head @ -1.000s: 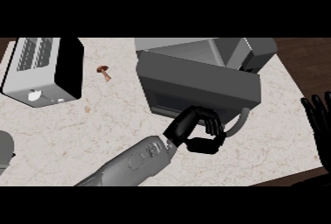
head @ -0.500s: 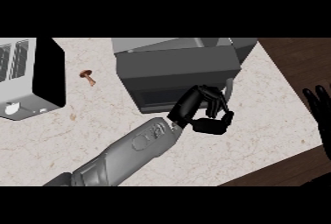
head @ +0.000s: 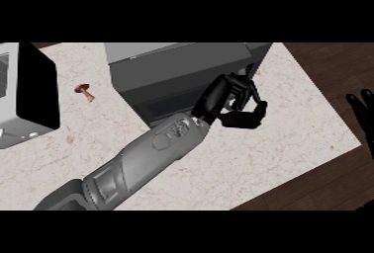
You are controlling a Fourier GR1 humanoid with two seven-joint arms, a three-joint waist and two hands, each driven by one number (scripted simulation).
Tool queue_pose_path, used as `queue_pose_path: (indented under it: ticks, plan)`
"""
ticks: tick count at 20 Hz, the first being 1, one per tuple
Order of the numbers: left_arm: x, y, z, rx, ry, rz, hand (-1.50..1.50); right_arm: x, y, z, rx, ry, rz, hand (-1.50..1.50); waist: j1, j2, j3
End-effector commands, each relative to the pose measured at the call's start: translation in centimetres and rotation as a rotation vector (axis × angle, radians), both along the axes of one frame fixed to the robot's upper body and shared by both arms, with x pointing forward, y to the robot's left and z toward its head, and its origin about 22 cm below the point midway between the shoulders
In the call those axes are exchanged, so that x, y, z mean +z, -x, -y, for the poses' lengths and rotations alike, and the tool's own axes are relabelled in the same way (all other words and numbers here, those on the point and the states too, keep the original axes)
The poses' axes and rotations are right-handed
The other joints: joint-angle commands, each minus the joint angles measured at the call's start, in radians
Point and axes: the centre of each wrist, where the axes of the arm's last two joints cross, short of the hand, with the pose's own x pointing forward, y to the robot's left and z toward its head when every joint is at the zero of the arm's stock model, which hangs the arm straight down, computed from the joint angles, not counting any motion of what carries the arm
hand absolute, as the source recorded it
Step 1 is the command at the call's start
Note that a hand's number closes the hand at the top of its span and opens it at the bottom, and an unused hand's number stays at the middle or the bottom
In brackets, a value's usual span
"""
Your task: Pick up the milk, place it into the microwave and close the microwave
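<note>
The dark grey microwave (head: 182,69) stands at the back middle of the counter, its windowed front facing me. My left forearm crosses the counter from the lower left. My left hand (head: 235,101) sits at the microwave's front right corner, with its fingers curled and its thumb tucked under. I see nothing held in it. No milk shows anywhere. My right hand (head: 363,116) rests open at the right edge of the view, fingers up, off the counter.
A white and black toaster (head: 25,96) stands at the left edge. A small brown mushroom (head: 85,92) lies between the toaster and the microwave. The speckled counter (head: 292,138) ends in a slanted edge at the right, with dark wood floor (head: 329,64) beyond.
The view has slid, so toaster and microwave now sit further left. My left hand has moved up along the microwave's front to its right corner, still curled. The right hand now sits a little further right.
</note>
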Motion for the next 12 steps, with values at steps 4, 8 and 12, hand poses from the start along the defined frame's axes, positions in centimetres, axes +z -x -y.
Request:
queue_pose_path:
  ticks: [4,8,12]
  plan:
    - [1.6,-1.8,0.0,0.062,0.014,0.020,1.50,2.0,-0.4,0.6,0.025,0.026,0.025,-1.50,-0.039,0.016,0.002]
    - [2.2,-1.9,0.2,0.085,0.037,0.018,1.50,2.5,-0.5,1.0,0.029,0.038,0.018,-1.50,-0.065,0.014,0.003]
    - [2.0,-1.7,0.2,0.099,0.040,0.027,1.50,3.3,-0.8,1.2,0.029,0.058,0.024,-1.50,-0.067,0.022,0.003]
